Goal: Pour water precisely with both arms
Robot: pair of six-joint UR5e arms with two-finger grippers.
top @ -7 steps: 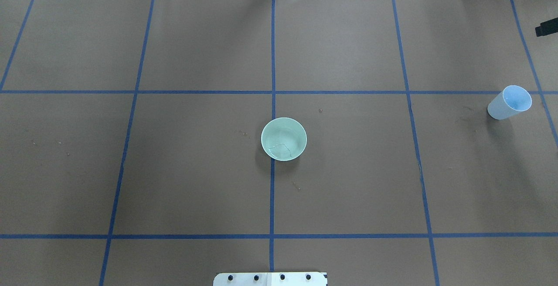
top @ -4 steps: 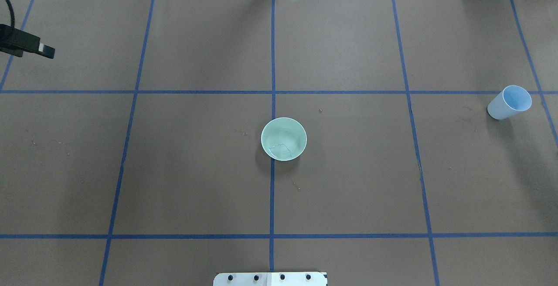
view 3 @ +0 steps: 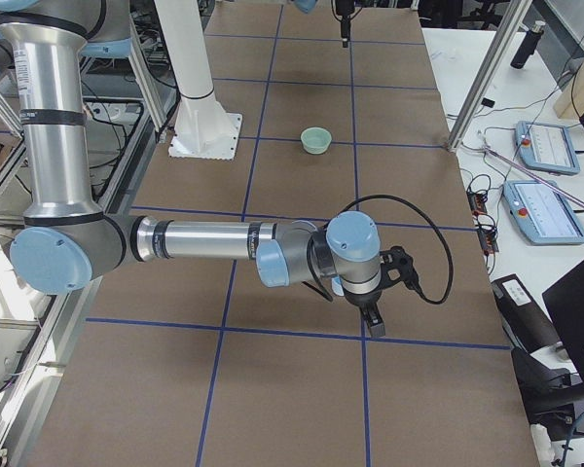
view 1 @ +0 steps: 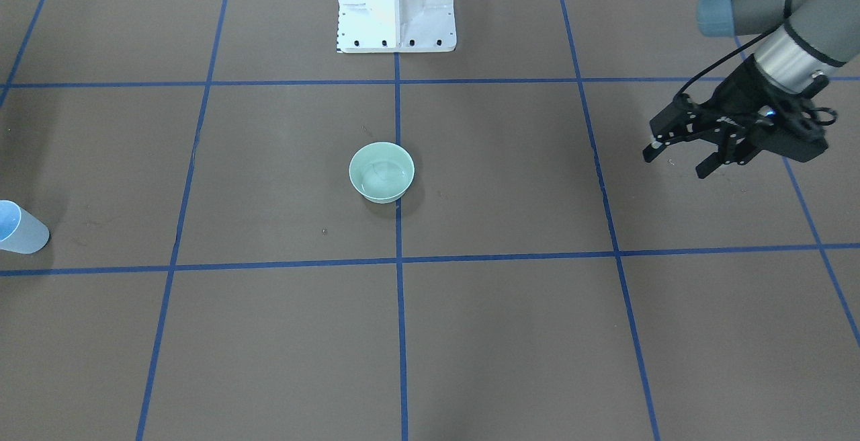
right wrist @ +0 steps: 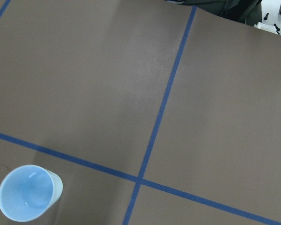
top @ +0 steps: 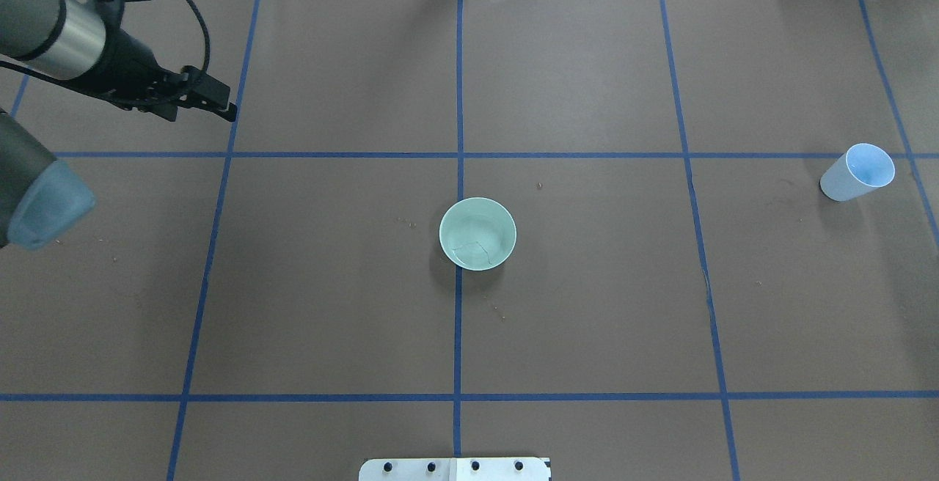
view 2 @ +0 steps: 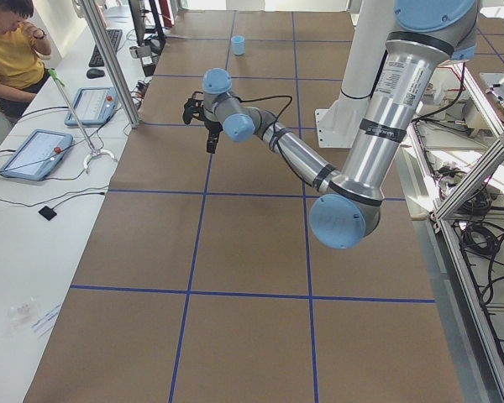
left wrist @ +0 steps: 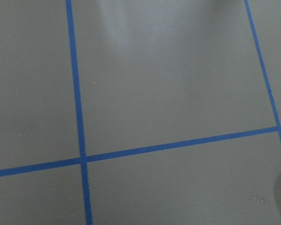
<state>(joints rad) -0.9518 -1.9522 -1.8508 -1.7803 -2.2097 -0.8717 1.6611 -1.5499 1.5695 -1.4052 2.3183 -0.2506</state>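
Observation:
A mint-green bowl [top: 477,234] [view 1: 381,171] [view 3: 316,140] stands at the table's centre. The water shows only as a faint glinting outline inside it. A light blue cup [top: 858,171] [view 1: 17,228] [right wrist: 27,192] stands upright near the table's right end. My left gripper [view 1: 675,162] [top: 222,105] hovers open and empty over the far left area, well away from the bowl. My right gripper [view 3: 373,323] shows only in the exterior right view, high over the table's near end. It is open.
Blue tape lines grid the brown table cover. The white pedestal [view 1: 396,4] [top: 455,468] is bolted at the robot's edge. A person [view 2: 8,50] sits at a side desk with tablets [view 2: 34,151], and frame posts [view 3: 492,68] stand along the far edge.
My left arm has swung into the overhead view from the left edge, its gripper moving right. The right gripper's black tip, at the right edge a second ago, has left that view.

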